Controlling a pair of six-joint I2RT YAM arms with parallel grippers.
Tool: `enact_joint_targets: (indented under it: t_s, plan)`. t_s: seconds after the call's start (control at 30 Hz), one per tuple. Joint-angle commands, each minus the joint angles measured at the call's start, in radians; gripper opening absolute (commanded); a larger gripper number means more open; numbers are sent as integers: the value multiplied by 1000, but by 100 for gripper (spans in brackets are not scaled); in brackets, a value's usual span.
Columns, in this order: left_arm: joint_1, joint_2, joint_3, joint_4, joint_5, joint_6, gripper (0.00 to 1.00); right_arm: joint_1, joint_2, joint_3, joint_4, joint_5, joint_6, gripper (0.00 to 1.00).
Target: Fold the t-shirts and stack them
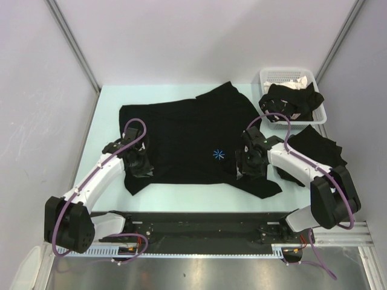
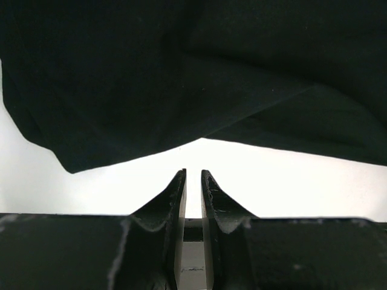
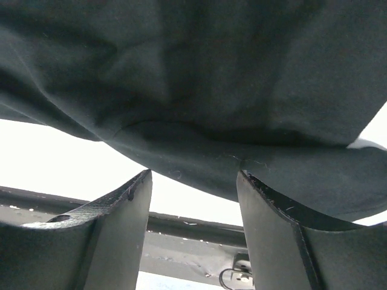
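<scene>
Big shirt: A black t-shirt (image 1: 181, 136) lies spread flat in the middle of the desk (image 1: 109, 103). It has a little blue star mark (image 1: 217, 154) on it.
Way it lies: It looks longest from 9 o'clock to 3 o'clock.
Left tool: The left tool (image 1: 140, 164) sits at the shirt's 8 o'clock corner. Its fingers (image 2: 175, 199) are almost together, with only a thin crack between them. Nothing is in the crack.
Shirt from left tool: In its own camera the shirt's edge is just ahead of the tips. Bare desk shows between them, so they do not touch.
Right tool: The right tool (image 1: 247, 163) is on the shirt's 4 o'clock side. Its fingers (image 3: 121, 217) stand wide apart. Cloth lies just past the tips, but I see none pinched.
Nearer arm: I think the right arm is nearer, as it is over the cloth.
Other shirts: A second black shirt (image 1: 320, 145) lies at 3 o'clock. A third black shirt (image 1: 293, 96) hangs over the white basket (image 1: 284, 74) at 1 o'clock.
Next move, my guess: Both tools must take the near edge and bring it toward 12 o'clock. The left tool would have to open wider first.
</scene>
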Motion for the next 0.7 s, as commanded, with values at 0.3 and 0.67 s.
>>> enact_joint_targets:
  t_s: [0.3,0.67]
  plan:
    - [-6,-4,51,-19,7,40,20,16,31,-19,103,-39,-7,59]
    - [-6,3,85,-55,-8,63,19,57,69,-19,184,-44,-53,58]
